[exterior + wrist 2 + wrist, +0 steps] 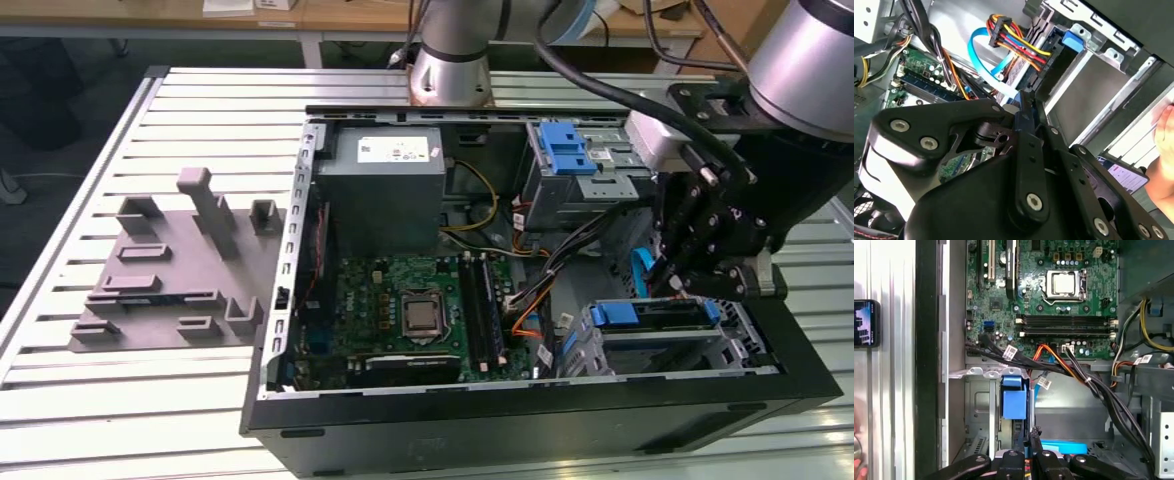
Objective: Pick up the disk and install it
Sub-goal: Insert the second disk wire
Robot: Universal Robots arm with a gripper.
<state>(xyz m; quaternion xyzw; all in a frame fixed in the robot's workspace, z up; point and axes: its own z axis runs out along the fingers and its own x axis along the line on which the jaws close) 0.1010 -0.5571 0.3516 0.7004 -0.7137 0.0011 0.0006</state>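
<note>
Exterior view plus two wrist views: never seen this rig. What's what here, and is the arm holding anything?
The exterior view shows one silver robot arm ending in a black gripper, lowered into an open black desktop computer case lying on a slatted metal table. Both wrist views come from cameras riding on the arm, looking past the gripper's fingers into the case. Inside are a green motherboard and a grey power-supply box. The disk, a silver drive in a blue plastic carrier, sits in the lower drive cage right below the gripper. Whether the fingers grip it cannot be told. A grey plastic fixture lies beside the case.
</note>
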